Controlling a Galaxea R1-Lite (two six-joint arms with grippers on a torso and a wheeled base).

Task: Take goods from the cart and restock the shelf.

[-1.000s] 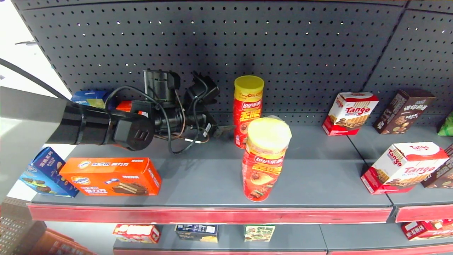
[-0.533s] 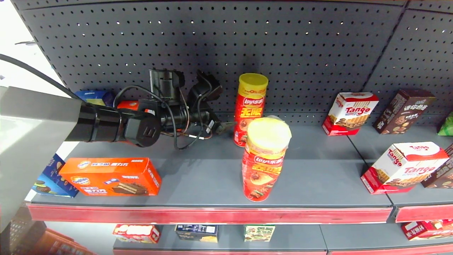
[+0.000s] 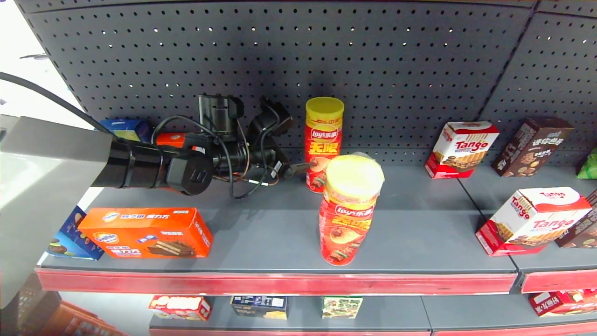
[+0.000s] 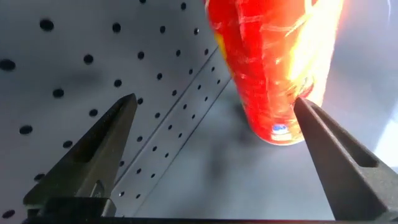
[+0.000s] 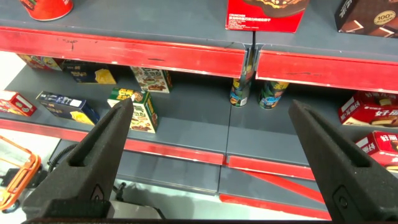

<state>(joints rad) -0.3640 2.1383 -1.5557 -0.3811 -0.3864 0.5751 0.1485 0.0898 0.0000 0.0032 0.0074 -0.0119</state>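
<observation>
Shelf (image 3: 261, 233) first: we see a grey board with a red front lip, and a perforated back wall (image 3: 373, 56) rising behind it; our left arm (image 3: 149, 165) stretches in from the left side, just above the board; below it an orange box (image 3: 144, 232) lies flat near the front edge; over on the right a front wafer box (image 3: 531, 219) sits tilted, a back wafer box (image 3: 461, 142) stands nearer the wall, and a brown box (image 3: 531, 144) is beside that; near the middle, a front chip can (image 3: 347, 210), red with a yellow lid, stands upright; behind it, close to the back wall, the back chip can (image 3: 324, 140) is upright too; and there's our left gripper (image 3: 298, 169) at that can's lower half; the wrist view gives us jaws spread wide, one finger (image 4: 329, 155) just beside the can, the other well off toward the wall, nothing clamped; our right gripper (image 5: 211, 104) hangs before the lower shelves (image 5: 174, 134), jaws wide too, holding nothing.
</observation>
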